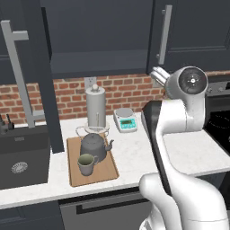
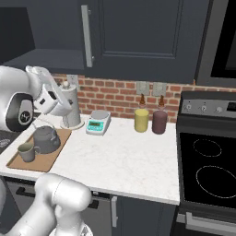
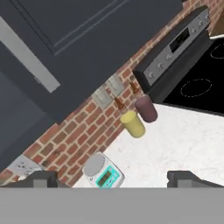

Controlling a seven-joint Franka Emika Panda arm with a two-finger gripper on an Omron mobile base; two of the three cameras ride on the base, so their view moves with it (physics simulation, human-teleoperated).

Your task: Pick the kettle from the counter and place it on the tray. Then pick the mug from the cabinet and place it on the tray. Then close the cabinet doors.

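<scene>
Nearest, at lower left of the left base view: mug standing on the tray just in front of the kettle, both upright. Gripper spread wide, pinching nothing, raised near the right cabinet door at upper right. Left door swung out over the counter, edge-on at upper left. Step in hand, probably: closing the doors. Best done pushing flat on the panel face beside the bar handle, sweeping steadily, keeping clear of the tall silver cylinder. Farther back: scale, yellow canister and maroon canister. Scale display too small to read; no other writing legible
</scene>
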